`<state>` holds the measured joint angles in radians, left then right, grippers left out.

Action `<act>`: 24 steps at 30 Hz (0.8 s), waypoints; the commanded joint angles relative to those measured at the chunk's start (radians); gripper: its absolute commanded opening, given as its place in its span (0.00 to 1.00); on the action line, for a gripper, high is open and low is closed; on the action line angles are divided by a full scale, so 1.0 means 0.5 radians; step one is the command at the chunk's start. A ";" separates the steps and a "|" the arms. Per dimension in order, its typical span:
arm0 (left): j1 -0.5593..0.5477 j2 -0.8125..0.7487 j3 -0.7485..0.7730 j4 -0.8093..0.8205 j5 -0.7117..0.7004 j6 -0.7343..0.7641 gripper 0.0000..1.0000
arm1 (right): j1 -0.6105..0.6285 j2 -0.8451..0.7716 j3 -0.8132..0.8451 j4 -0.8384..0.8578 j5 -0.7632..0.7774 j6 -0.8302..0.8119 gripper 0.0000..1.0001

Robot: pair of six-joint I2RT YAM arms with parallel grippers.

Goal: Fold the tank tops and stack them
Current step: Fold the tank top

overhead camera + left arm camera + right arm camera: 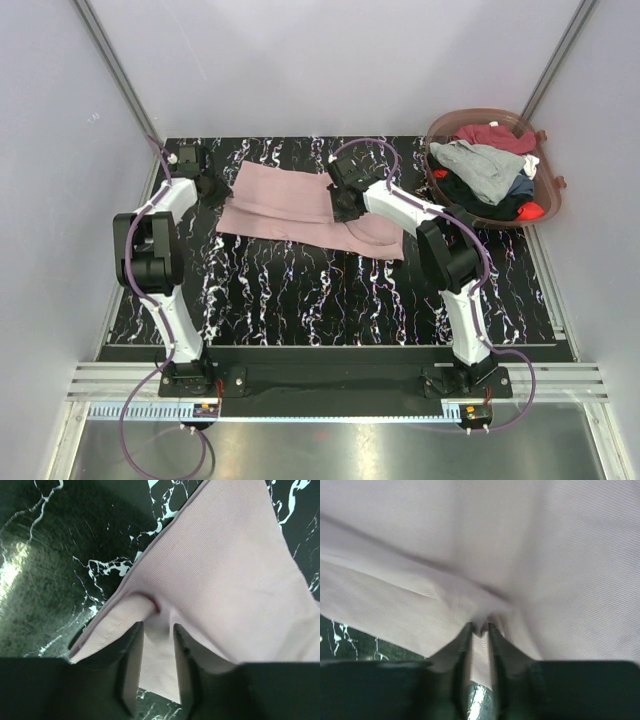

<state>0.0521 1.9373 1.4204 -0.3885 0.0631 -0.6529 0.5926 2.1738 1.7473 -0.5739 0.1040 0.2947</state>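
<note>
A dusty pink tank top lies partly folded on the black marbled table, toward the back. My left gripper is at its left edge, opening around a pinch of the pink cloth. My right gripper is on the top's right part, slightly open at a fold of the same cloth. Grey, maroon, black and red tops are piled in the basket at the back right.
The round brownish translucent basket stands at the table's back right corner. Grey walls close in the back and sides. The arm bases stand at the near edge.
</note>
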 commanded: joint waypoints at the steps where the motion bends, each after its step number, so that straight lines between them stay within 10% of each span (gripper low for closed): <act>1: -0.012 -0.003 0.101 0.041 -0.095 -0.004 0.41 | -0.019 0.006 0.110 0.016 0.166 0.009 0.30; 5: -0.015 -0.092 0.062 0.041 -0.135 -0.001 0.60 | -0.019 -0.135 -0.003 0.083 0.206 0.033 0.58; 13: -0.015 -0.426 -0.270 0.145 -0.261 -0.026 0.99 | -0.019 -0.509 -0.399 0.233 0.142 0.079 0.61; 24: 0.034 -0.647 -0.714 0.366 -0.154 -0.115 0.97 | -0.019 -1.135 -1.193 0.540 0.166 0.217 0.65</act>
<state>0.0624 1.6669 1.1034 -0.2790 -0.0296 -0.6910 0.5880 1.6871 1.1984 -0.3901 0.1677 0.3637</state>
